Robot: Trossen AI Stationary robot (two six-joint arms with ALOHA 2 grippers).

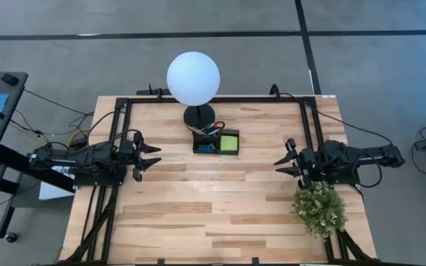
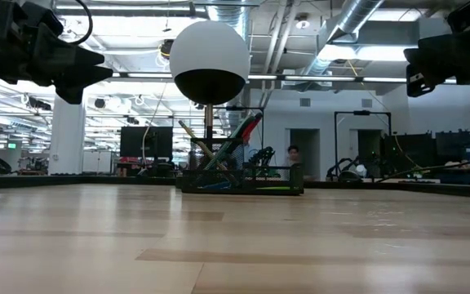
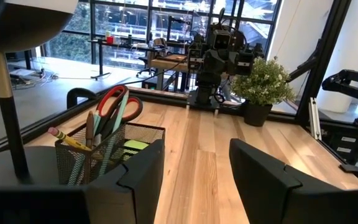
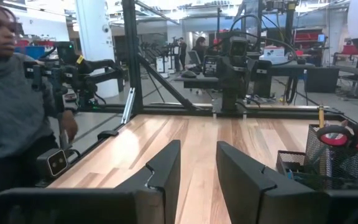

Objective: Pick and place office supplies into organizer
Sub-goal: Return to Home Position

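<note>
Looking straight down, the high view shows one black organizer [image 1: 216, 142] at the back middle of the surface [image 1: 198, 214], just in front of the one white globe lamp [image 1: 193, 77]. One lime-green sticky pad [image 1: 229, 142] lies flat in the organizer's right part. Both wrist views show the mesh walls, with one pair of red-handled scissors [image 3: 114, 102] and a pencil [image 3: 64, 137] leaning inside. Two arms hover well apart from it, both empty: the left pincer [image 1: 152, 157] is part open, while the right pincer [image 1: 281, 163] is parted less. The low and right wrist views each show a person [image 4: 11, 93].
</note>
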